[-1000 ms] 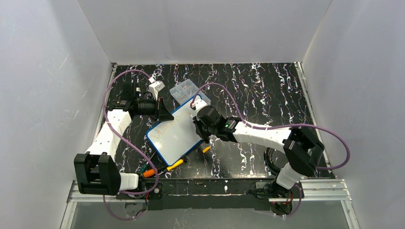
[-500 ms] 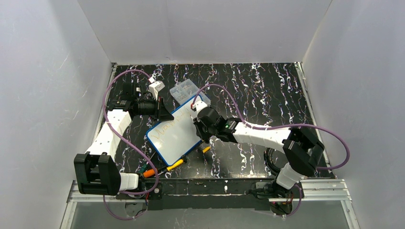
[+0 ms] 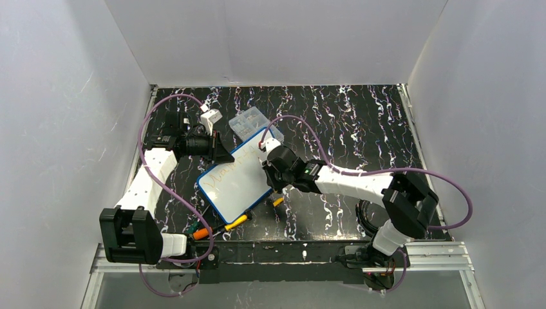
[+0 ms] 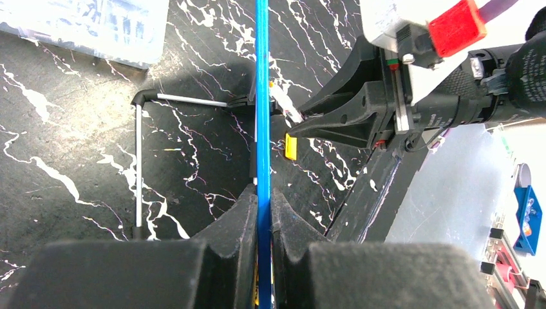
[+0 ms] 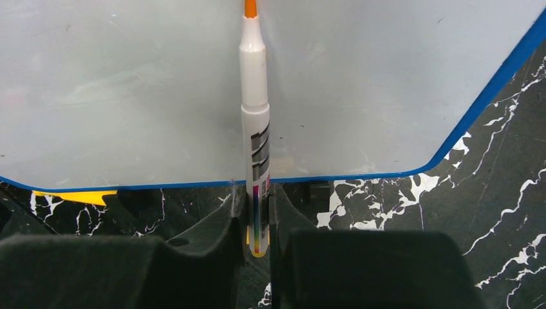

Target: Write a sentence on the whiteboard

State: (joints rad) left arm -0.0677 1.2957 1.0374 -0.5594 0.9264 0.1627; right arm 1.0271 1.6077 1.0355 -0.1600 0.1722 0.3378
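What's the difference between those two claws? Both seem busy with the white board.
The left gripper pinches the whiteboard itself, by its blue rim; the right gripper pinches a marker, not the board. The left gripper sits at the board's far left edge, the right gripper at its right side, with the marker's orange tip pointing over the white face. Both are shut on something thin.

1. Counter point(image 3: 360, 122): black, with white marble streaks.
2. Far, left of middle: clear box point(image 3: 250, 122).
3. Middle-left: whiteboard point(image 3: 235, 183), angled; lifted, not flat.
4. Near-left edge: yellow-handled point(image 3: 237, 221) and orange-handled tools point(image 3: 202, 233).
5. Near right: dark coiled cable point(image 3: 366, 217).
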